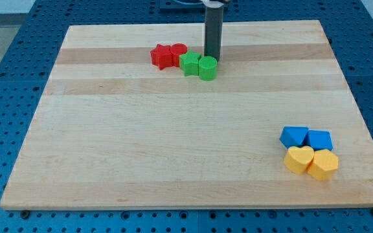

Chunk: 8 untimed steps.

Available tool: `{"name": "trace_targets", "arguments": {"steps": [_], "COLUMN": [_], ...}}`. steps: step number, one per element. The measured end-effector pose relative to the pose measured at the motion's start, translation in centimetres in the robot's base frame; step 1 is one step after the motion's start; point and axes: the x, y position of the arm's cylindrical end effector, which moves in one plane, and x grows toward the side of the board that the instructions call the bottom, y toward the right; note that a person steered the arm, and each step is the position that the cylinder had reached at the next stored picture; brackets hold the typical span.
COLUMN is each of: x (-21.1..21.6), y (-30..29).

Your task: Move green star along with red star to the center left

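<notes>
The red star point(161, 56) lies near the view's top, left of centre, on the wooden board point(173, 142). A red round block point(179, 51) touches its right side. The green star point(190, 63) sits just right of these, touching a green round block point(207, 67). My tip point(212, 57) stands right behind the green round block, at its upper right edge, touching or almost touching it. The four blocks form one tight cluster.
At the view's lower right a second cluster holds two blue blocks point(294, 136) point(319, 139) above two yellow blocks point(298, 159) point(323, 164). Blue perforated table surface surrounds the board.
</notes>
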Motion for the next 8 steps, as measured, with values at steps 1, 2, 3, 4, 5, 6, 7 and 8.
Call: {"name": "trace_targets", "arguments": {"steps": [1,2,3,4,5,6,7,8], "x": [1.0,1.0,0.2,-1.7,-3.0,-2.9,-2.1,-0.9], "y": [-0.5,-2.5,-4.0,-4.2,-5.2,-7.7,-10.0,-12.1]}}
